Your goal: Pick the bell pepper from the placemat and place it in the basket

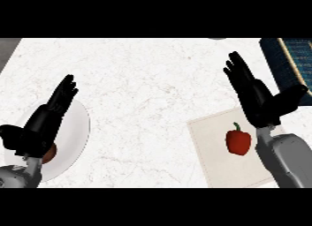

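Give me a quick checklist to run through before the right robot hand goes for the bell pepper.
1. Bell pepper on the placemat: ok, lying there, stem pointing up the view.
2. Right robot hand open: ok, fingers straight, holding nothing.
3. Right robot hand over the pepper: not ok, it sits farther up the view.
4. Basket in view: ok, dark, at the upper right, partly cut off.
5. Basket inside free: cannot tell.
6. Left robot hand out of the way: ok, open over the white plate at left.

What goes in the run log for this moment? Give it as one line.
phase: pre-grasp | bell pepper: on placemat | right hand: open above it | left hand: open over plate | basket: upper right
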Tool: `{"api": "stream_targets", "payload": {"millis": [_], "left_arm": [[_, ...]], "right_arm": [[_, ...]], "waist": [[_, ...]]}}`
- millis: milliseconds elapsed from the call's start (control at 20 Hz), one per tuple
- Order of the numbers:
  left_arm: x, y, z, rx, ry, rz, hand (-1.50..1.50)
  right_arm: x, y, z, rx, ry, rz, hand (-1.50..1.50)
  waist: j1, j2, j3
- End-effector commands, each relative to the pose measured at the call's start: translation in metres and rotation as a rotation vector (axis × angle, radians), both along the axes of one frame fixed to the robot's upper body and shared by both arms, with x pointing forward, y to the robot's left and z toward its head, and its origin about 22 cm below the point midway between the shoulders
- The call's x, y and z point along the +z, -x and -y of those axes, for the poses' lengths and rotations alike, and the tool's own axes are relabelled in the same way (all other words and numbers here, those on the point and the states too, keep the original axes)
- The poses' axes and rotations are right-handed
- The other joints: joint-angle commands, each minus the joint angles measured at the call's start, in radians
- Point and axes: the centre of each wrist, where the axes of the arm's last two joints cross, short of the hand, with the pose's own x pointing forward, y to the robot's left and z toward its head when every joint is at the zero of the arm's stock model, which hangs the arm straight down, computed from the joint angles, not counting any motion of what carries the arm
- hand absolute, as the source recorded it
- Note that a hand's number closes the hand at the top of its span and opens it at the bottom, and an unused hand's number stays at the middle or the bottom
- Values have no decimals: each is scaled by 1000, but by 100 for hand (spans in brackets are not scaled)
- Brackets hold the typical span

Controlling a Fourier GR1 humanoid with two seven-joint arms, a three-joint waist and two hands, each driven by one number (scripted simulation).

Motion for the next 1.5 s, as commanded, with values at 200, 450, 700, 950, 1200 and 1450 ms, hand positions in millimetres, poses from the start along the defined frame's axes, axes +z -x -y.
{"api": "stream_targets", "payload": {"millis": [200, 450, 700, 950, 1200, 1450], "left_arm": [[-21, -2, -41, 192, -117, -125, 0], [-40, -2, -35, 204, -108, -225, 0], [-29, -27, -34, 220, -112, -239, 0], [-32, -15, -45, 221, -135, -243, 0], [-38, -8, -47, 213, -124, -250, 0], [-32, -17, -46, 212, -149, -248, 0]], "right_arm": [[-41, 30, 103, -14, -255, 220, 150], [-36, 42, 41, 133, -290, 711, -150], [-50, 74, 41, -169, 8, 697, -150], [-26, 91, 117, -249, 530, 479, -150], [10, 113, 151, -57, 880, 259, -150], [53, 131, 138, 220, 955, 71, -150]], "waist": [[-49, -25, -2], [-58, -36, -7], [-65, -41, -12], [-81, -50, -19], [-60, -50, -19], [-68, -48, -16]]}}
